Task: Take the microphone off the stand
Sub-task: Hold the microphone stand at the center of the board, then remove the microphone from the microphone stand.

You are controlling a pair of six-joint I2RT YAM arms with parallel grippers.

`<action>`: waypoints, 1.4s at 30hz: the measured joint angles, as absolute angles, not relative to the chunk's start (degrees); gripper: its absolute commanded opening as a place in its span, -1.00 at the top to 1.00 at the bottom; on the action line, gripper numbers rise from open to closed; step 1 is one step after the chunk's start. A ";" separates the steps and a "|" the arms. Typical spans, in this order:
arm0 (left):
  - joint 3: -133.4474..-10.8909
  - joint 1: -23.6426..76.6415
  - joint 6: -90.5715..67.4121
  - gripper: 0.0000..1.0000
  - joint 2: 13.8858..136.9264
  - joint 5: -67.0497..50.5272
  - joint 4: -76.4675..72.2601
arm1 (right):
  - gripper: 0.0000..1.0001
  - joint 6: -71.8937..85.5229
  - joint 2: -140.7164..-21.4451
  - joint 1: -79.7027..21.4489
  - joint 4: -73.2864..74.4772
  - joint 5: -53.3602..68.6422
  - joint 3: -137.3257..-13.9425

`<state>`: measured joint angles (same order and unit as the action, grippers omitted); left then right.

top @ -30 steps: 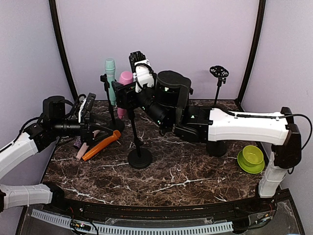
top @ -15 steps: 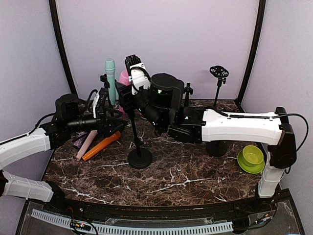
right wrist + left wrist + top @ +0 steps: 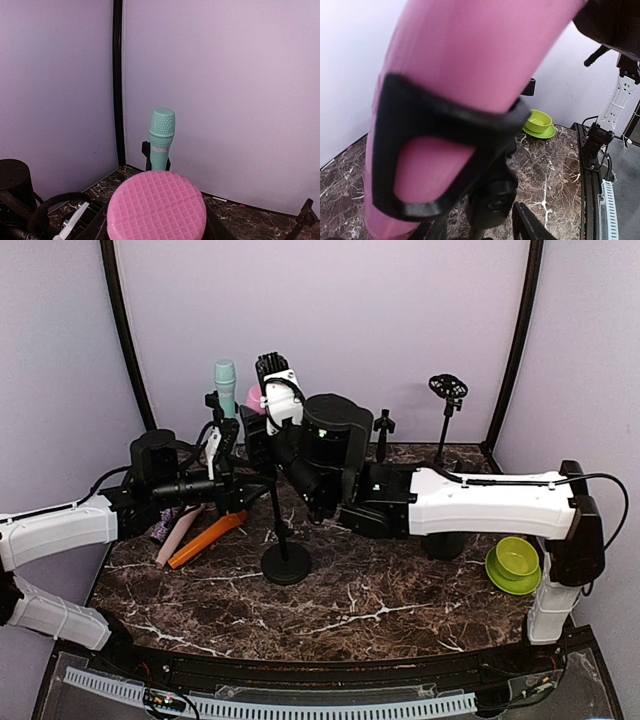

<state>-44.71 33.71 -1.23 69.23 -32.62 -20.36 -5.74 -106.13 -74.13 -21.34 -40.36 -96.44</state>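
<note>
Over the marbled table (image 3: 400,610), the right arm (image 3: 490,502) stretches from the right edge toward the back left corner, and the left arm (image 3: 60,525) reaches in from the left edge. The black stand (image 3: 285,562) rises left of the table's middle, with the pink microphone (image 3: 156,202) seated in its clip (image 3: 445,120). The right gripper (image 3: 156,227) clasps the microphone's head. The left gripper (image 3: 482,227) flanks the stand below the clip; I cannot tell whether it grips.

No text, brand or number can be read anywhere; the teal microphone (image 3: 162,137) carries a pale band near its head whose marks are too small to make out
</note>
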 measured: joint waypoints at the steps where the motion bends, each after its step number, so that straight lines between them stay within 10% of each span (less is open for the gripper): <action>1: -44.99 33.80 -1.19 0.15 69.38 -32.88 -20.69 | 0.39 -6.15 -106.54 -74.32 -21.47 -41.17 -96.90; 15: -46.06 34.68 0.23 0.98 71.50 -33.52 -23.90 | 0.53 -8.27 -108.77 -75.35 -22.57 -45.78 -99.33; 42: -46.06 36.42 -0.84 1.00 70.37 -28.36 -23.51 | 0.82 -18.41 -105.45 -77.84 -37.63 -46.63 -89.97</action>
<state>-46.06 36.42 -0.84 70.37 -28.36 -23.51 -18.41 -105.45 -77.84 -37.63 -46.63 -89.97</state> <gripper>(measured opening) 0.241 0.447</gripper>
